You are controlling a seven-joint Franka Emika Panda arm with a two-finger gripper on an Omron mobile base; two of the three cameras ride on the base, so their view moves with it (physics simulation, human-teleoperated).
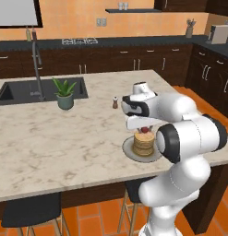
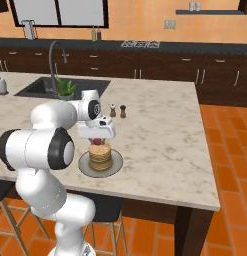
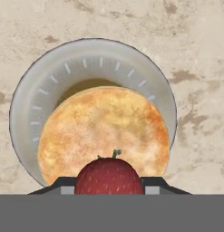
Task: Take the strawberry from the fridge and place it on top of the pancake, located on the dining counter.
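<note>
The task is judged to be nearly complete: the strawberry [image 3: 109, 176] has been brought out of the fridge and is held directly above the pancake [image 3: 104, 132], and only the lowering and release onto the top of the stack are left. The gripper [image 3: 109, 185] is seen clenched on the strawberry, the fruit being pinched between the two dark finger tips with its green stem showing above. In the base views the red fruit [image 2: 97, 141] is seen just over the stack [image 2: 100, 158], seemingly a little apart from it, though contact cannot be excluded. The pancake stack is carried on a round plate [image 1: 129, 149], which is set near the front edge of the dining counter [image 1: 51, 138], toward its right end. The arm is folded at the elbow over that front edge, and the hand is pointed downward above the plate.
</note>
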